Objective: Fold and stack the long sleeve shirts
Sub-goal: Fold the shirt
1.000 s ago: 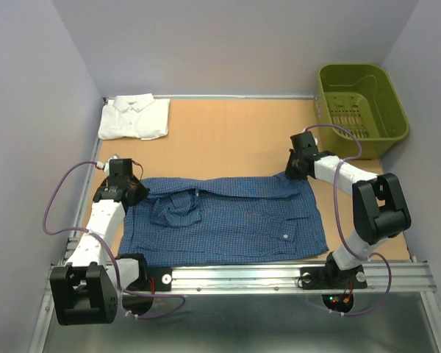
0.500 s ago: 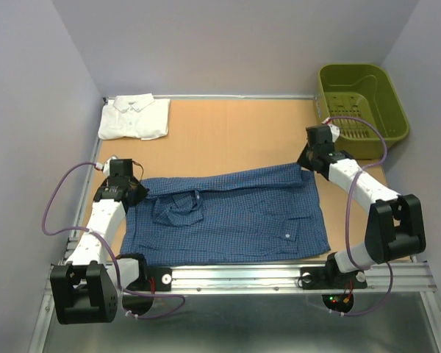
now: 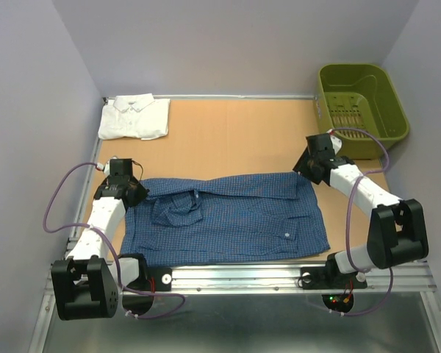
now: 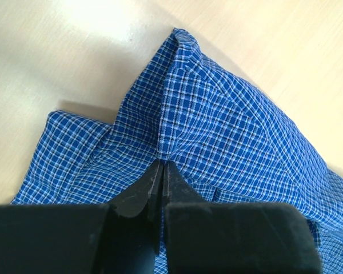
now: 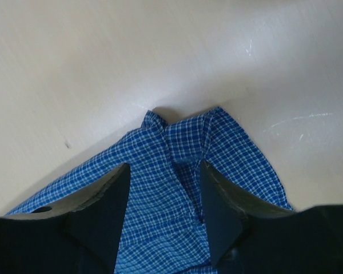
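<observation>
Left hand (image 4: 162, 166) pinches the blue shirt (image 3: 228, 217), apparently keeping it spread on the desk (image 3: 235, 140), while right hand (image 5: 163, 171) hangs open over its far corner.

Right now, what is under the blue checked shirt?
The blue checked shirt lies spread on the wooden table, whose bare surface shows beyond its far edge. Anything beneath the cloth is hidden.

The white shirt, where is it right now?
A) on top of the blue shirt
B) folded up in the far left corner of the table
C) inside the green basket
B: the white shirt lies folded at the far left corner of the table, away from the blue shirt and the green basket.
</observation>
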Tool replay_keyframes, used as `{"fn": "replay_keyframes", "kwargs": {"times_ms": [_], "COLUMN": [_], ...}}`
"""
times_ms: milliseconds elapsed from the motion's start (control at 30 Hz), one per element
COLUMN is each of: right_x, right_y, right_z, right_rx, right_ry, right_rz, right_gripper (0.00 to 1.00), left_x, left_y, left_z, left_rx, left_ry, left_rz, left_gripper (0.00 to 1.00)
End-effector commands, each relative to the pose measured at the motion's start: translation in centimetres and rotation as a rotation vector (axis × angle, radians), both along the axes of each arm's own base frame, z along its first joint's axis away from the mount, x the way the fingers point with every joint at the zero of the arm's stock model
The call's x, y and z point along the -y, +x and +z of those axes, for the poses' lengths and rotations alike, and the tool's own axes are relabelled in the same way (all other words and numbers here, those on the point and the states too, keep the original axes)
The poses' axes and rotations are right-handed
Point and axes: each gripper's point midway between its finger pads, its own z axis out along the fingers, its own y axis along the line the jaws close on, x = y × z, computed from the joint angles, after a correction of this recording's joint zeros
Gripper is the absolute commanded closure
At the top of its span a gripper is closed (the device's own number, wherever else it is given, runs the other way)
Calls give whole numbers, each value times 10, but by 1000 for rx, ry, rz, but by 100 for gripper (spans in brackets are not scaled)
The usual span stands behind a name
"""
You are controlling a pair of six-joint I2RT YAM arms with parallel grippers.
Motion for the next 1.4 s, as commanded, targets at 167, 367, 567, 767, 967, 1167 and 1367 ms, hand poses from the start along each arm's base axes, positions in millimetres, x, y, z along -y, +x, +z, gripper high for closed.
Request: {"fn": "replay_keyframes", "kwargs": {"times_ms": [167, 367, 567, 767, 967, 1167, 1367], "right_x": [-20, -17, -21, -24, -27, -22, -22], "right_y": [-38, -54, -57, -67, -67, -61, -52], "right_z": [-13, -33, -44, -58, -64, -63, -54], "right_rx": [-67, -111, -134, -157, -153, -114, -81], "right_ry": [236, 255, 289, 322, 341, 321, 325], "right_rz": [-126, -201, -219, -238, -235, -256, -253], "right_gripper": [41, 46, 48, 49, 51, 61, 73], "left_x": [8, 6, 6, 5, 5, 3, 3], "left_y": [2, 3, 3, 3, 3, 4, 4], "left_z": [-1, 0, 0, 1, 1, 2, 2], "left_rx": [2, 6, 6, 10, 6, 8, 7], "left_ry": [-26, -19, -18, -12, -11, -5, -3], "left_rz": [-57, -53, -54, -49, -49, -45, -46], "left_gripper": [87, 87, 87, 87, 87, 87, 87]}}
